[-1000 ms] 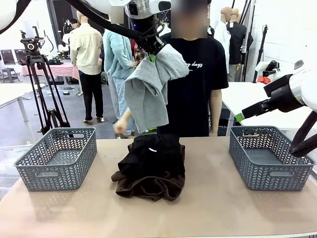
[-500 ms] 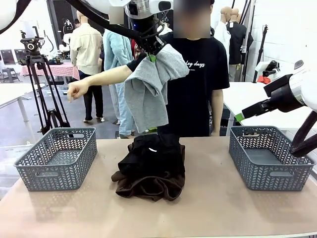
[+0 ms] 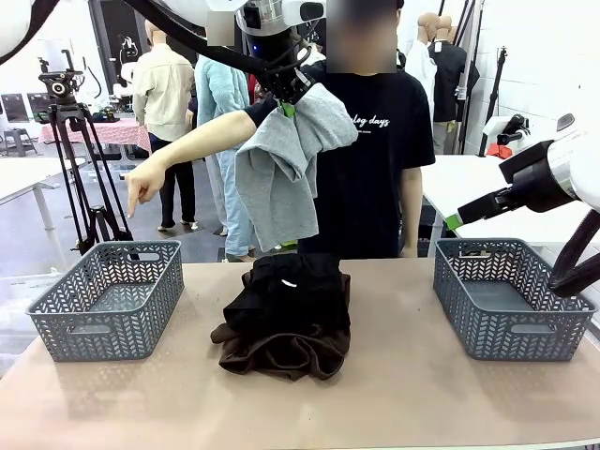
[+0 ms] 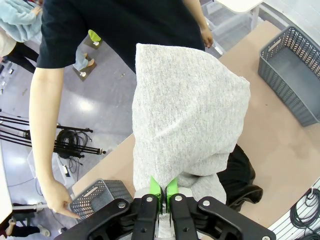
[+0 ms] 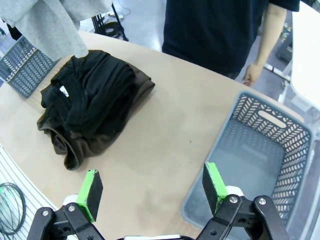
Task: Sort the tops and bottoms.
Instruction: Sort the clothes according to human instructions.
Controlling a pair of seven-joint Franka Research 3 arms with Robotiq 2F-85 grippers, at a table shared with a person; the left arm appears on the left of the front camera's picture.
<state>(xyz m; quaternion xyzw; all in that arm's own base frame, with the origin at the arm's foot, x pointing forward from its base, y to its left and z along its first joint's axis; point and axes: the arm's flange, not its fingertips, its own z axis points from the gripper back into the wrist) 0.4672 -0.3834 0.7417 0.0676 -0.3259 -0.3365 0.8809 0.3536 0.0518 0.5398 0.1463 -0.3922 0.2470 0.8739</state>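
Note:
A pale grey top [image 3: 286, 169] hangs high over the table's middle, with my left gripper [image 3: 287, 101] shut on its upper edge. From the left wrist the same grey top [image 4: 187, 125] drapes down from the green pads [image 4: 156, 188]. On the table lie the bottoms [image 3: 286, 314], black garments stacked on a dark brown fleece piece; the right wrist view has the bottoms [image 5: 92, 107] at left. My right gripper [image 5: 152, 187] stands open and bare above the table by the right basket, and its green fingertip [image 3: 454, 221] is at the right in the front view.
A grey lattice basket [image 3: 108, 300] stands at the table's left and another grey basket [image 3: 511, 298] at its right. A person in a black T-shirt [image 3: 375, 141] stands behind the table, one hand [image 3: 141, 187] pointing down toward the left basket. A tripod [image 3: 80, 159] stands behind.
The person's arm has swung out to the left and the hand now points down at the left basket. Both arms and the garments have stayed still.

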